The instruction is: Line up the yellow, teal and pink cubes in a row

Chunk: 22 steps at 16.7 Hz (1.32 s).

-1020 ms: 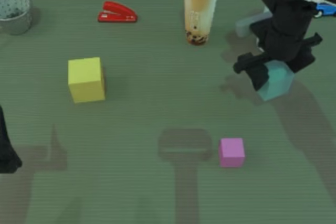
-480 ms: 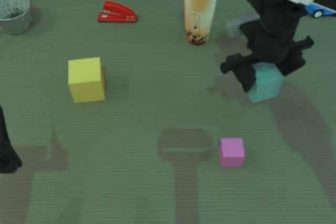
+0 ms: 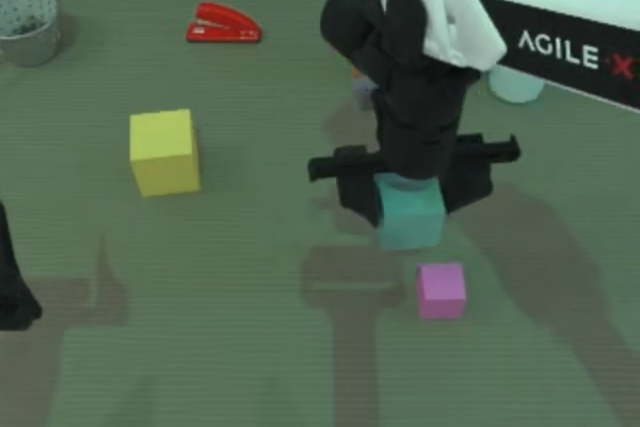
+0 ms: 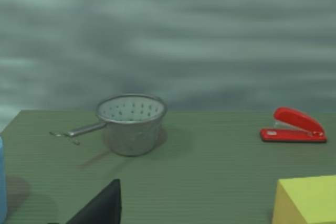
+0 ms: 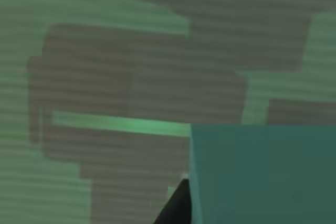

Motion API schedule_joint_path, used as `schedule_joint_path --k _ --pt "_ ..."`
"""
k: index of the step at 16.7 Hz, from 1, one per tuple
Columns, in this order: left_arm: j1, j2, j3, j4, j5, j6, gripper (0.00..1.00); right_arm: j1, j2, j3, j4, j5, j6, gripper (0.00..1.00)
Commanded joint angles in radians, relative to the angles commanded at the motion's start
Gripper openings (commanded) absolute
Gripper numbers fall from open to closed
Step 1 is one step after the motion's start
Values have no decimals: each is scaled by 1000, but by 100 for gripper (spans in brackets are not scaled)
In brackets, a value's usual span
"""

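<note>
The right gripper [image 3: 410, 187] is positioned over the middle of the table, its fingers clamped on the teal cube [image 3: 411, 217], one on either side. The cube is held roughly square to the table edges; as a cube it has no long axis. Whether it touches the table [image 3: 250, 247] cannot be told. Just below it in the top view, the pink cube [image 3: 441, 290] is seen, apart from it. The yellow cube [image 3: 163, 151] rests well away toward the table's left. The left gripper [image 3: 12, 292] is parked at the left edge; its finger state cannot be told.
</note>
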<state>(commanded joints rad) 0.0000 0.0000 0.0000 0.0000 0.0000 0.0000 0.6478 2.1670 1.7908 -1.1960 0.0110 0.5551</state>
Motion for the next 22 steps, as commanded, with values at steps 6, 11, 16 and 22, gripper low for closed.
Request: schedule_joint_path --k 6,11,16,22 --pt "0 0 0 0 0 0 100 117 -47 -33 6 6 213 0" --pt "0 0 0 0 0 0 100 113 -42 -33 10 4 215 0" --pt "0 0 0 0 0 0 100 117 -6 -140 161 5 216 0" --pt "0 0 0 0 0 0 100 121 21 -209 251 7 218 0"
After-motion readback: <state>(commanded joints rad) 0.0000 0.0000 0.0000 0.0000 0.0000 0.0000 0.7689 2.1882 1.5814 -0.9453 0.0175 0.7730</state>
